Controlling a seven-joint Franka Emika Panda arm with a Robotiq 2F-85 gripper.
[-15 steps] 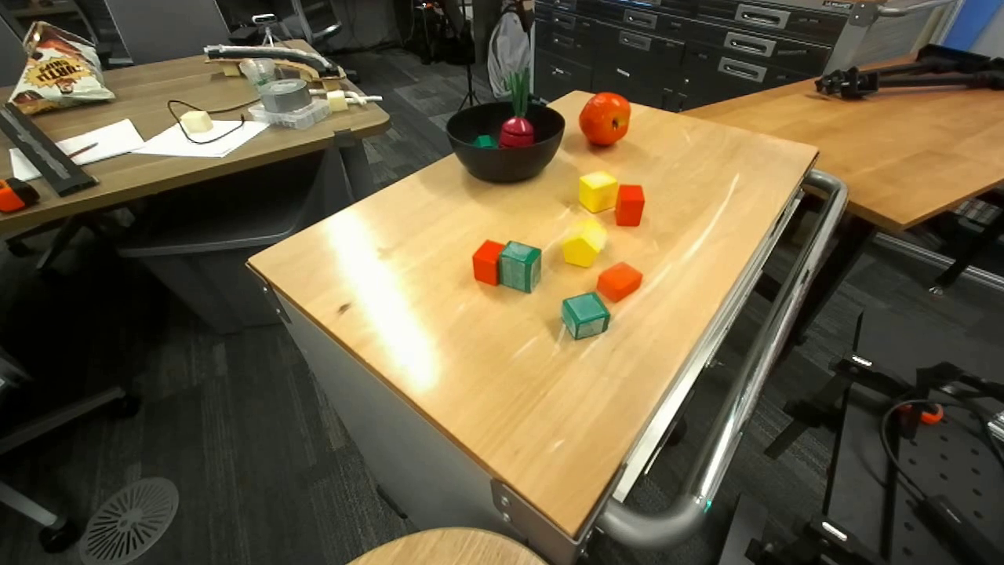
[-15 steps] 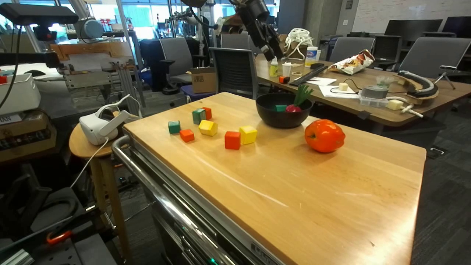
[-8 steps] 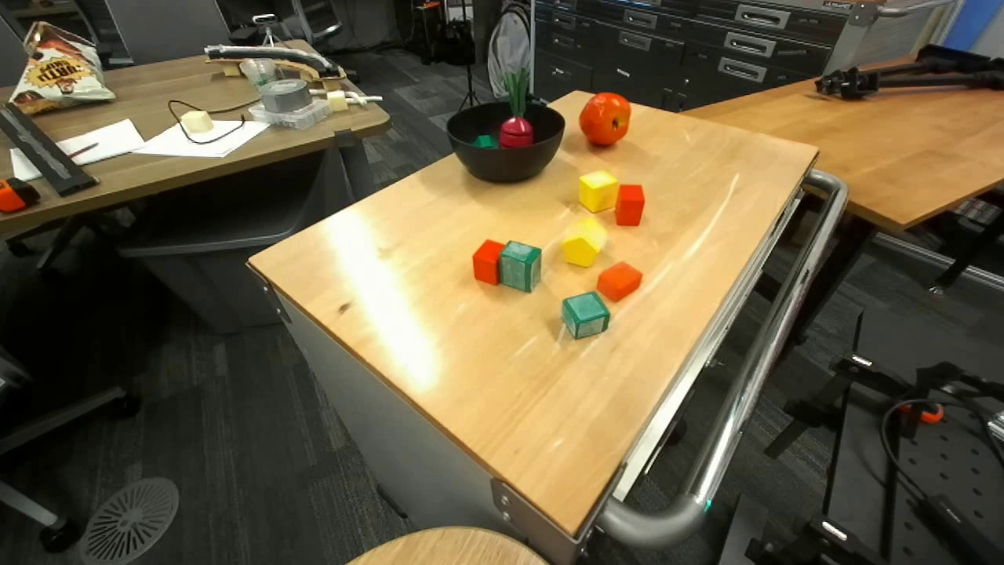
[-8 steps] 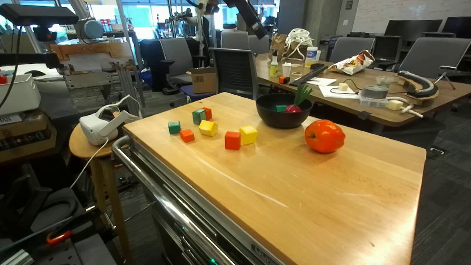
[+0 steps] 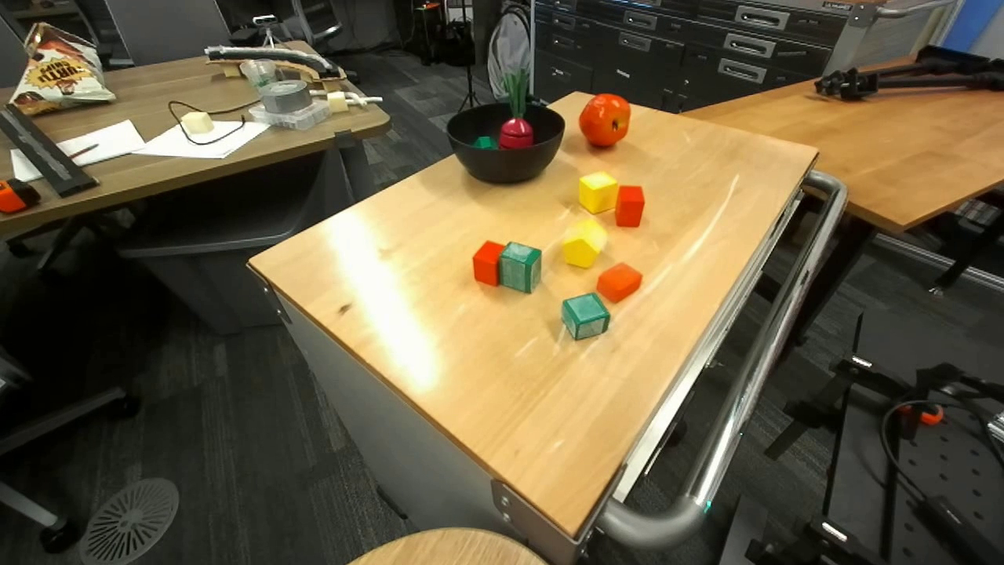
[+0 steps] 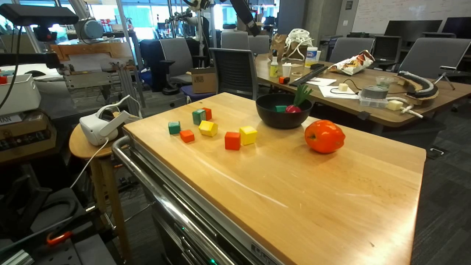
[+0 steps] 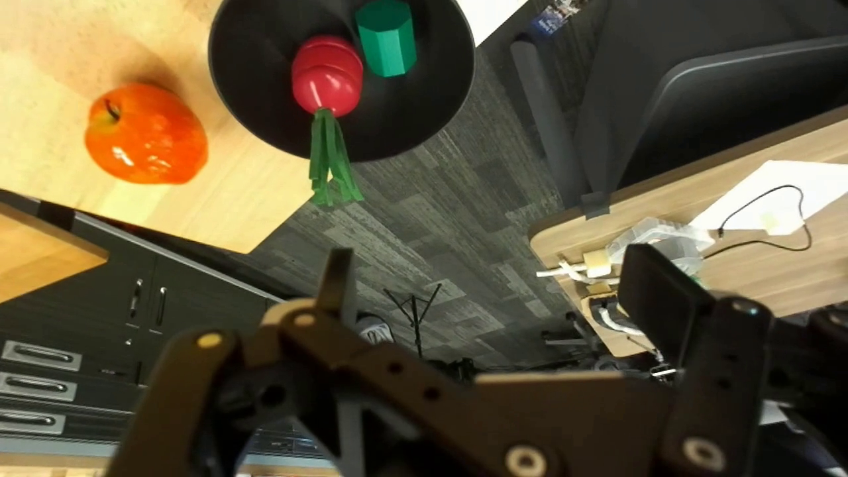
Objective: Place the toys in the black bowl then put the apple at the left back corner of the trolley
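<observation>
The black bowl [image 5: 506, 165] stands upright near one edge of the trolley's wooden top [image 5: 439, 227]. It holds a red fruit-shaped toy with green leaves [image 7: 328, 76] and a green block [image 7: 387, 40]. The apple [image 5: 605, 120] lies beside the bowl; it also shows in the wrist view [image 7: 146, 134]. Several blocks lie on the top: yellow [image 5: 598, 192], red [image 5: 630, 206], a yellow pentagonal one [image 5: 584, 243], red [image 5: 487, 263] against green [image 5: 521, 267], orange [image 5: 620, 282] and green [image 5: 586, 315]. My gripper [image 7: 489, 262] is open and empty.
The silver rail handle [image 6: 173, 209] runs along one side of the trolley. A wooden stool with a white headset [image 6: 99, 127] stands at a corner. A cluttered desk [image 6: 342, 106] is beyond the bowl. Part of my dark arm [image 6: 243, 14] shows at the top of an exterior view.
In an exterior view, the dark end of my arm has moved up and left, mostly out of the picture. The bowl, apple and blocks have not moved.
</observation>
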